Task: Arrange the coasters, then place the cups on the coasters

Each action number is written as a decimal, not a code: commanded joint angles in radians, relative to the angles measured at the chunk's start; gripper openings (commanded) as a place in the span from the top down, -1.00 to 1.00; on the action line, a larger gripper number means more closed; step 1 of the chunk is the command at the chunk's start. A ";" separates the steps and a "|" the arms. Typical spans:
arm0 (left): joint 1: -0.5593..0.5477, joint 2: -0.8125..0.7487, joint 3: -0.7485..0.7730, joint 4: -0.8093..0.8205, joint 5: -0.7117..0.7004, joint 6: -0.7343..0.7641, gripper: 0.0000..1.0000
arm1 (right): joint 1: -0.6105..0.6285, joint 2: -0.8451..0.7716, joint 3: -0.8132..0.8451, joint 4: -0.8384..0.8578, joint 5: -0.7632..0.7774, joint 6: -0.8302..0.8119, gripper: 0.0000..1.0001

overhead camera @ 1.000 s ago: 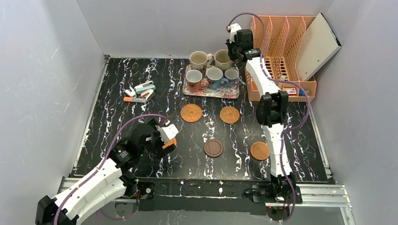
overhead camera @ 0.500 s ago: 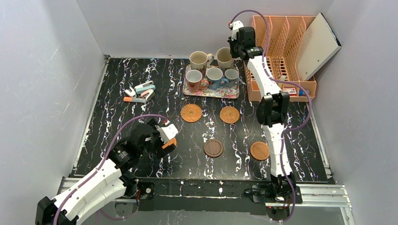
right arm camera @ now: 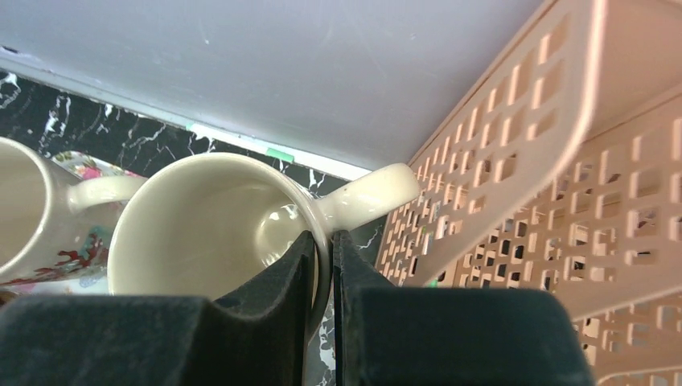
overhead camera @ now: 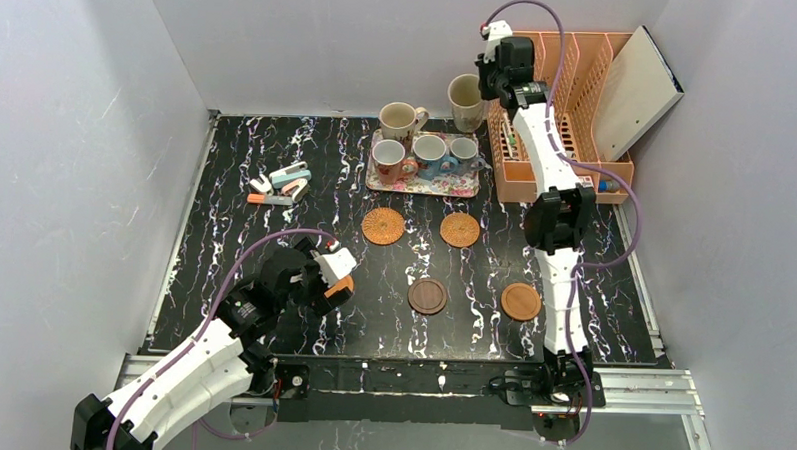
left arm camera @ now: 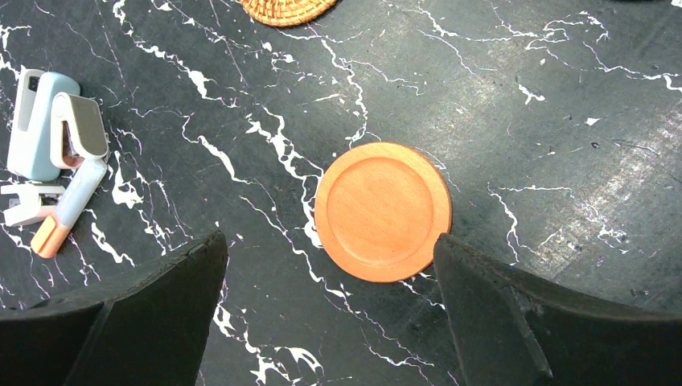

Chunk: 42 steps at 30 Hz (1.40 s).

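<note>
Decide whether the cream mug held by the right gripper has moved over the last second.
Yes. The cream mug has shifted right, away from the floral tray and toward the orange rack.

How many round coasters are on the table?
5: two woven rattan discs mid-table, a dark brown wooden disc and a smooth orange-brown disc nearer, another orange-brown disc under the left hand.

I am working over a black tabletop (overhead camera: 226, 169) veined with white. Pale grey walls (overhead camera: 311, 42) are boxing me in on three sides
</note>
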 commanded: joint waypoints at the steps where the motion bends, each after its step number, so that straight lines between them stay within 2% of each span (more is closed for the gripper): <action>1: 0.002 -0.011 -0.006 0.000 -0.007 0.008 -0.96 | -0.018 -0.178 0.081 0.120 -0.007 0.045 0.97; 6: 0.002 -0.011 -0.006 -0.001 -0.007 0.008 -0.96 | -0.041 -0.283 -0.027 0.120 -0.065 0.067 0.97; 14: 0.001 -0.014 -0.003 -0.002 -0.004 0.006 -0.96 | -0.077 -0.605 -0.526 0.325 -0.117 0.067 0.97; 19: 0.001 -0.024 -0.003 -0.005 -0.003 0.004 -0.96 | -0.108 -0.760 -0.749 0.407 -0.155 0.073 0.97; 33: 0.002 -0.046 -0.001 -0.011 0.003 0.001 -0.96 | -0.273 -1.171 -1.242 0.378 -0.309 0.095 0.97; 42: 0.001 -0.067 -0.004 -0.015 0.002 0.002 -0.96 | -0.357 -1.325 -1.537 0.396 -0.348 0.110 0.97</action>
